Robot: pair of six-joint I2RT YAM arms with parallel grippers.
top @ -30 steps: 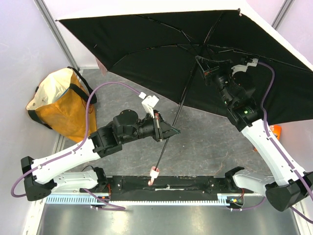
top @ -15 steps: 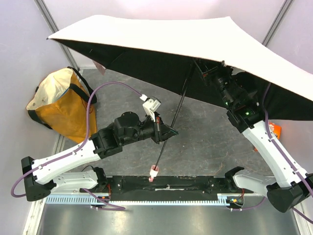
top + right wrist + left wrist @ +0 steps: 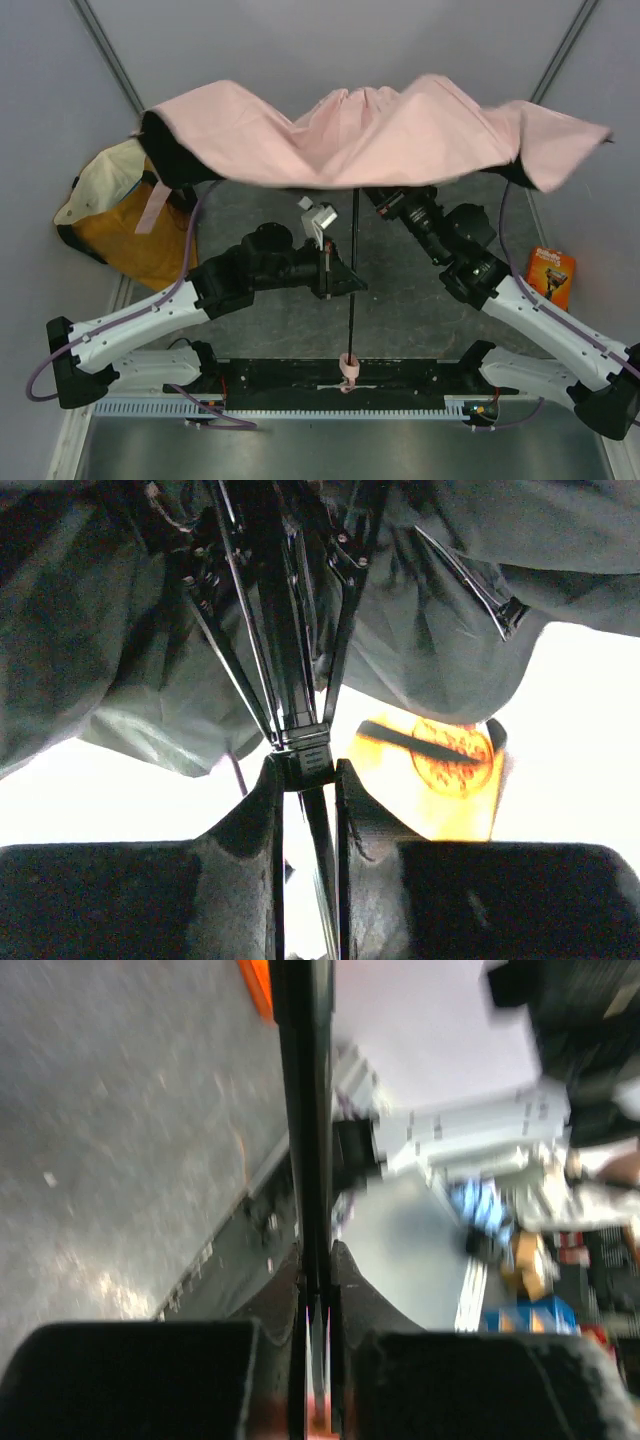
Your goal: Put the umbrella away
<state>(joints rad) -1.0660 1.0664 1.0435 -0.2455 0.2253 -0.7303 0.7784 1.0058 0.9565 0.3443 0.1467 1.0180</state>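
A pale pink umbrella (image 3: 380, 135) hangs half-collapsed in the air over the far side of the grey table (image 3: 420, 300). Its black shaft (image 3: 353, 240) runs down to the handle end near the middle of the near edge. The left hand (image 3: 350, 283) is clamped on the shaft midway. The right hand (image 3: 305, 772), under the canopy, grips the runner (image 3: 304, 752) where the ribs meet. An orange-and-cream tote bag (image 3: 120, 225) sits at the left edge.
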